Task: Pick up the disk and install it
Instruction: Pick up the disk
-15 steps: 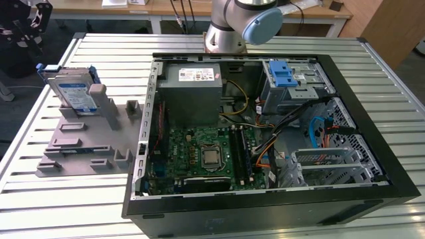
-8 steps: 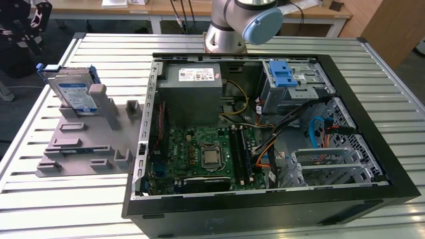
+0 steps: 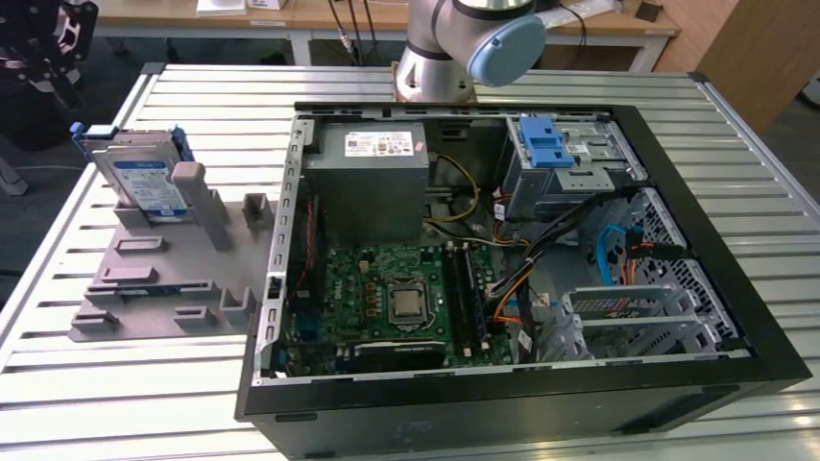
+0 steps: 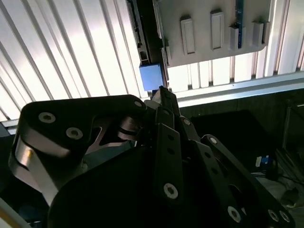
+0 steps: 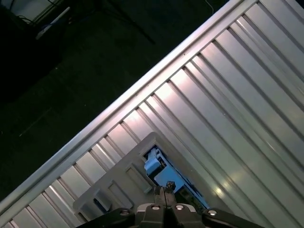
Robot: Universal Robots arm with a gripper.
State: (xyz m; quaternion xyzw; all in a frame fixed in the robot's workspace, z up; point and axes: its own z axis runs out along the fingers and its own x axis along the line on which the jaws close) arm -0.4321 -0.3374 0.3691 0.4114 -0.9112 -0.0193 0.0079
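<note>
The disk (image 3: 144, 178) stands on edge in a grey holder (image 3: 154, 279) on the slatted table, at the exterior view's left. It is silver with a blue-and-white label and blue side rails. In the first wrist view the disk (image 5: 159, 172) shows from above, just past my gripper (image 5: 163, 194). In the second wrist view a blue rail end (image 4: 151, 76) lies just beyond my gripper (image 4: 162, 92). My gripper (image 3: 45, 58) hangs well above the table's far left corner, clear of the disk. Its fingers are shut with nothing between them.
An open computer case (image 3: 276, 317) lies on the table beside the holder, with a grey power supply (image 3: 372, 182), a motherboard (image 3: 384, 298) and a drive cage with a blue latch (image 3: 548, 144). The table's edge (image 5: 109, 114) runs close to the holder.
</note>
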